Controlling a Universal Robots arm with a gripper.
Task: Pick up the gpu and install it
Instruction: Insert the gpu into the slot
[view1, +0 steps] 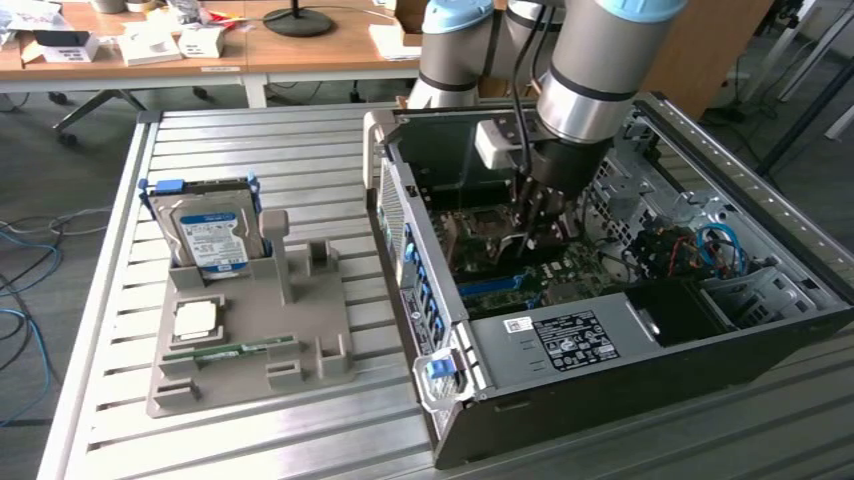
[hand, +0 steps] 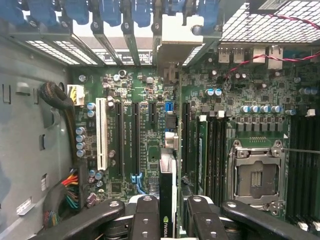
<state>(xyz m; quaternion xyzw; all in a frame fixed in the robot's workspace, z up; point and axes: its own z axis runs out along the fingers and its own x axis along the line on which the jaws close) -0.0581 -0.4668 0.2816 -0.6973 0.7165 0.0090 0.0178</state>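
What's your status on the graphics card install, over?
Gripper shut on the graphics card. Card edge-on over the motherboard, inside the computer case. Nothing seen blocking the slots.

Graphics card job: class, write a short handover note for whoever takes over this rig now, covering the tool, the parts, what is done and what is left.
Tool: shut on the graphics card, held edge-on.
Where: card inside the open computer case, over the motherboard near its long slots. Hard drive sits on the grey stand outside.
Done: card picked up, brought into the case.
Left: seating in a slot not confirmed; card not released.
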